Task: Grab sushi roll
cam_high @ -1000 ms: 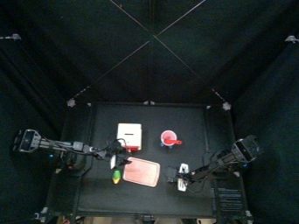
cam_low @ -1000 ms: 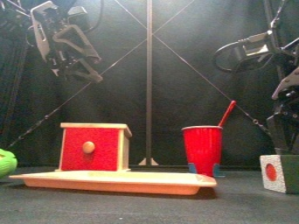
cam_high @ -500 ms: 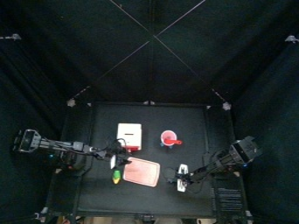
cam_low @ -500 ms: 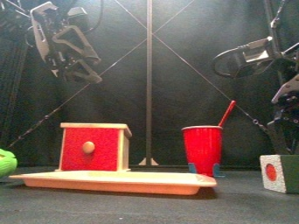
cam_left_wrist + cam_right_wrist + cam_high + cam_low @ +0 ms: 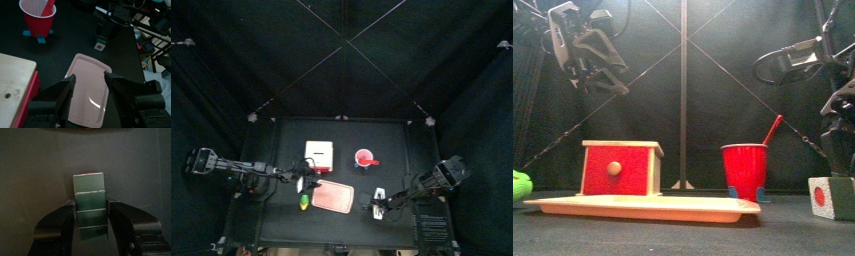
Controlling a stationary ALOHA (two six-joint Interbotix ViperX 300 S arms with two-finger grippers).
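Dark green, the one sushi roll [image 5: 89,205] lies on the table between your right gripper [image 5: 90,215]'s parted, ungripping jaws, right of one pink tray [image 5: 334,198], one red cup [image 5: 366,158] and one wooden box [image 5: 317,154]; closing off-centre could tip it, while your left gripper [image 5: 89,82] hangs empty and open.

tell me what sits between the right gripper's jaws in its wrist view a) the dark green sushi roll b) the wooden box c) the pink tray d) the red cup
a: in the right wrist view the dark green sushi roll lies on the black table between the right gripper jaws, which stand on either side of it; whether they touch it cannot be told.
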